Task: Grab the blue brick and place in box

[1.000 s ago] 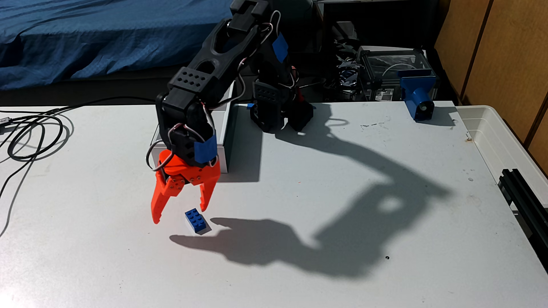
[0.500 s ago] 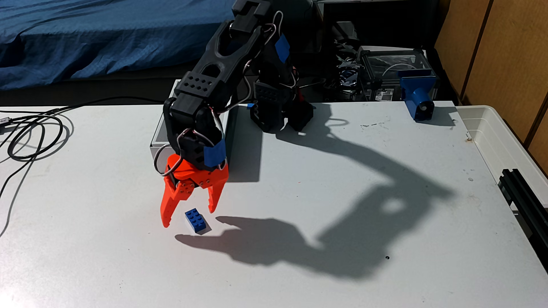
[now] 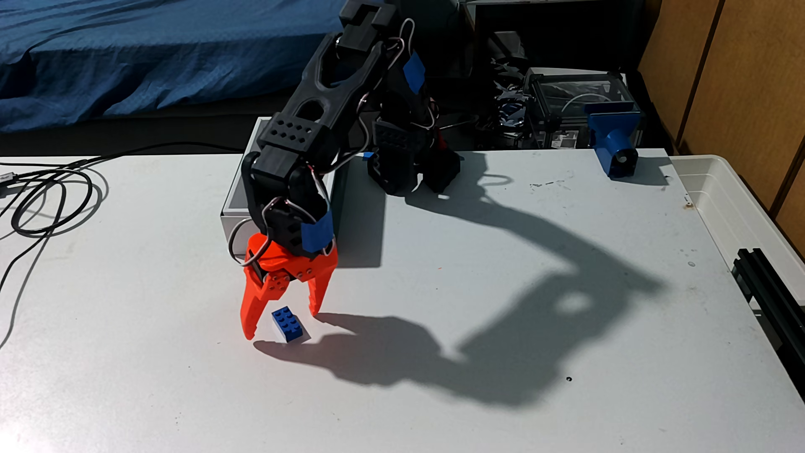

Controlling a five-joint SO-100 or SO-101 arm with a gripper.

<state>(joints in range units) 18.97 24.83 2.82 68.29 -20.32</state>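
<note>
Spread wide, my orange two-finger gripper (image 3: 282,325) hangs over the small bright-blue studded plastic brick (image 3: 286,323), one finger on each side of it, gripping nothing. That brick lies flat on the white table (image 3: 435,414). Behind the brick, partly hidden by my black arm (image 3: 322,104), stands the white low-walled cardboard box (image 3: 233,218). Far right of the brick, at the table's back edge, sits a blue printed mount (image 3: 613,143).

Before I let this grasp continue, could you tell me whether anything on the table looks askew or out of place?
Nothing stands out. The brick lies flat, studs up, between the open gripper's fingers, turned somewhat askew to them. The box sits upright behind the arm. A loose cable coils at the table's left edge, away from both.
</note>
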